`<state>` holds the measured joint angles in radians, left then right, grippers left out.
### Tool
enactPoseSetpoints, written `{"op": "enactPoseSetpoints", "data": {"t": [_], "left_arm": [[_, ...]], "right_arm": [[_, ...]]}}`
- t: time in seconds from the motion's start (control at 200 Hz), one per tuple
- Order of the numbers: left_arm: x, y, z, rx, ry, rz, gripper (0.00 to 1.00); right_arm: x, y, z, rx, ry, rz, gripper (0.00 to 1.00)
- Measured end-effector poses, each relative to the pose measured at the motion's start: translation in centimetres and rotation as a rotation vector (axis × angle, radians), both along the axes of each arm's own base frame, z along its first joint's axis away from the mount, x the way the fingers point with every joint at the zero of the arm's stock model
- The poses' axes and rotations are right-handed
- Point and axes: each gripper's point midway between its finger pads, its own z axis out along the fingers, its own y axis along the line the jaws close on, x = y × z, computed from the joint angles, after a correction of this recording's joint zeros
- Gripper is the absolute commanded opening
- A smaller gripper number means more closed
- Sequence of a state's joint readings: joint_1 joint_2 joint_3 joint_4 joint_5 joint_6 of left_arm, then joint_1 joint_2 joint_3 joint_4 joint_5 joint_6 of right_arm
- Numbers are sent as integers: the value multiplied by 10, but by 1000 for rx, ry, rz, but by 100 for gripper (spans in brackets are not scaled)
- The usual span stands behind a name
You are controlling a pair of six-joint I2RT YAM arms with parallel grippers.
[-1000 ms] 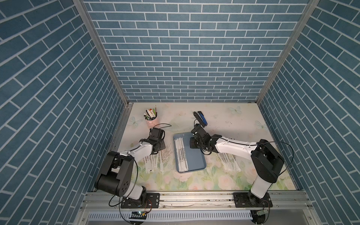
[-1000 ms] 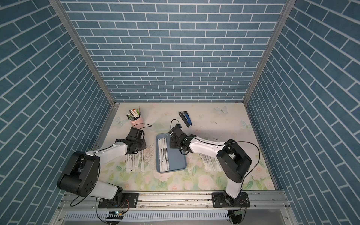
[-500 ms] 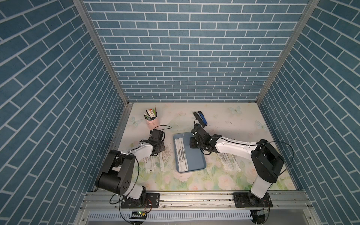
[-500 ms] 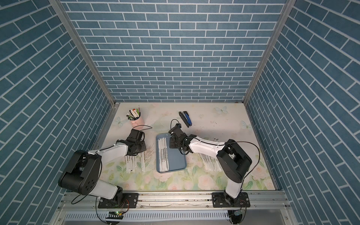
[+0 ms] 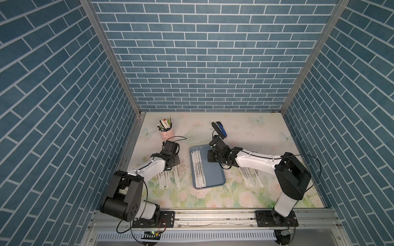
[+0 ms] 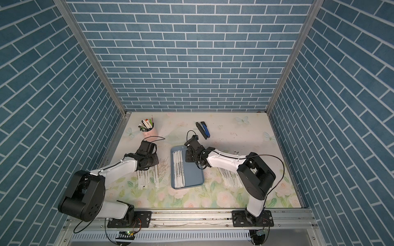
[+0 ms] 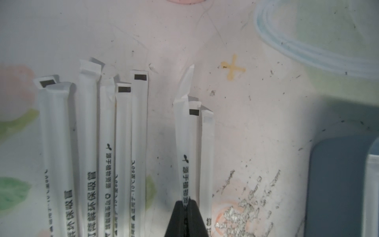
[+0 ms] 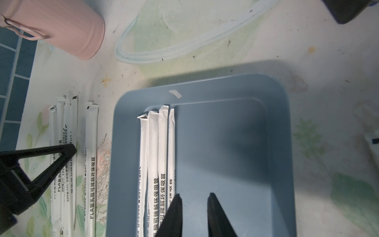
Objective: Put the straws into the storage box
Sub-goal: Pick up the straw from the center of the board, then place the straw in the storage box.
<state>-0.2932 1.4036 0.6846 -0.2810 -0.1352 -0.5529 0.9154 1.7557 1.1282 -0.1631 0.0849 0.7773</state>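
the left pincer (image 7: 186, 202) is clamped on one straw (image 7: 185, 143) on the tabletop (image 7: 256, 112), just beside the storage box (image 8: 235, 143) (four straws (image 8: 155, 153) lie inside it). the grip is near one end, so the straw may swing, slip out, or drag its touching neighbour (image 7: 207, 143). the right pincer (image 8: 194, 196) hangs apart, empty, over the box.

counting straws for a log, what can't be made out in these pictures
Straws right of the storage box: in a top view, the right arm covers their far ends.
Pinched straw: left wrist view, the shut left gripper and the frame edge hide its rest.
Stapler: right wrist view, mostly cut off by the edge.
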Motion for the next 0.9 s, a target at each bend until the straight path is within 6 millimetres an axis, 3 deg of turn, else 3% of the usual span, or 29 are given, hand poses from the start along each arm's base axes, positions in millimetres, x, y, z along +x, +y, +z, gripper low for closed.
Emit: {"op": "enactPoseSetpoints", "data": {"t": [0.17, 0.275, 0.385, 0.505, 0.575, 0.675, 0.765, 0.9], "left_arm": [[7, -3, 27, -17, -44, 22, 0], [13, -17, 56, -42, -97, 16, 0], [18, -52, 89, -102, -173, -27, 0], [12, -116, 110, -187, -214, -123, 0], [3, -155, 107, -229, -208, -177, 0], [-13, -197, 81, -257, -154, -224, 0], [-22, -213, 55, -260, -106, -218, 0], [-24, -219, 28, -254, -69, -182, 0]], "right_arm": [[0, 0, 0, 1, 2, 1, 24], [1, -1, 1, 3, 0, -1, 24], [6, -5, 12, 21, -15, -17, 24], [15, -20, 33, 52, -51, -56, 24], [20, -33, 44, 65, -72, -85, 24], [25, -52, 52, 66, -92, -127, 24], [27, -67, 52, 47, -101, -151, 24], [23, -81, 45, 18, -95, -166, 24]]}}
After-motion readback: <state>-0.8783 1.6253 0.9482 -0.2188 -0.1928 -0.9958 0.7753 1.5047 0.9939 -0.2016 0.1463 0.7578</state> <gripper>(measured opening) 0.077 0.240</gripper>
